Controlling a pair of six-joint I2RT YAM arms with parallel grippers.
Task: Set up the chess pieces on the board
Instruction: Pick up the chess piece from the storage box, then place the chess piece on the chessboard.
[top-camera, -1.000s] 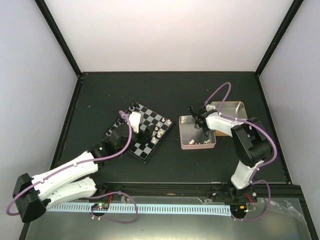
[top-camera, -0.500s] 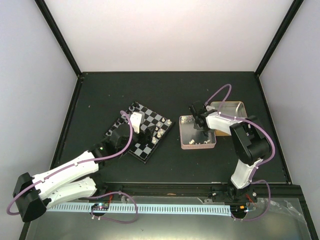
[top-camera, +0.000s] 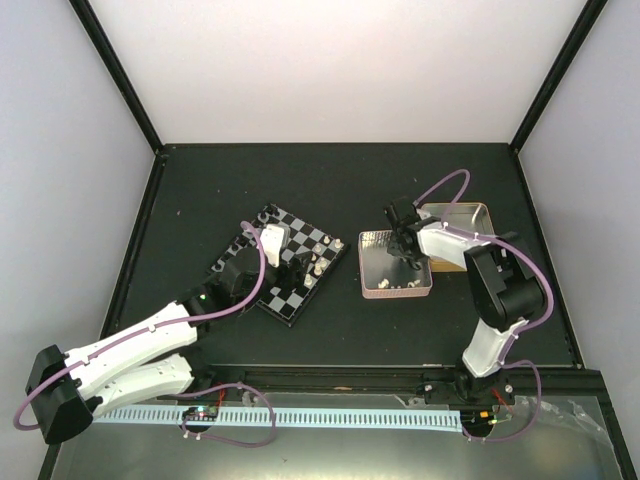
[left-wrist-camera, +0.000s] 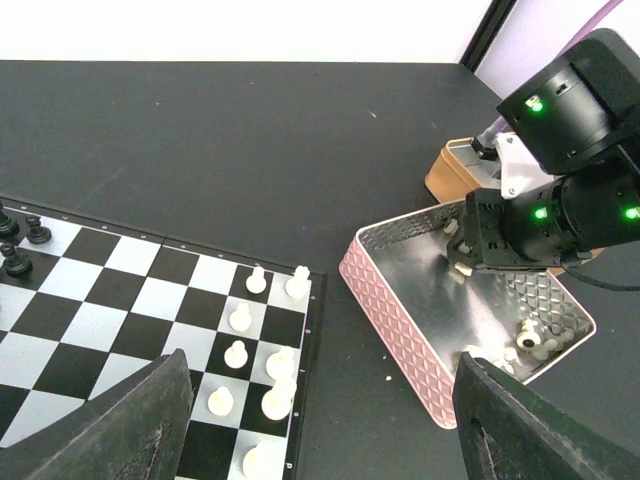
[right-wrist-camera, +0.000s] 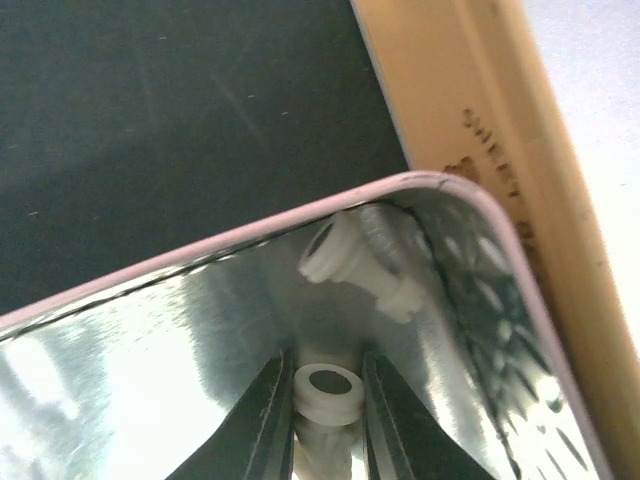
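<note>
The right tool (right-wrist-camera: 327, 372) is clenched on a small cream-white chess piece (right-wrist-camera: 327, 388). Its two fingers press the piece's sides down in the shallow pink embossed metal tin (left-wrist-camera: 390, 300). The piece sits near the tin's corner that adjoins the gold rectangular tin (right-wrist-camera: 480, 130). Its long axis runs along the fingers, with the round base facing the wrist. A second white piece (right-wrist-camera: 355, 265) lies on its side in that corner, just beyond the fingertips.

The black-and-silver chequered board (left-wrist-camera: 150, 300) lies to the left of the tin, across a strip of dark table (left-wrist-camera: 250, 150). The carry therefore probably goes leftward, and the right arm is the nearer one. It reaches in from its base with the elbow raised.

The left tool (left-wrist-camera: 320, 440) hovers released and empty over the board's right edge, on a long outstretched arm.
</note>
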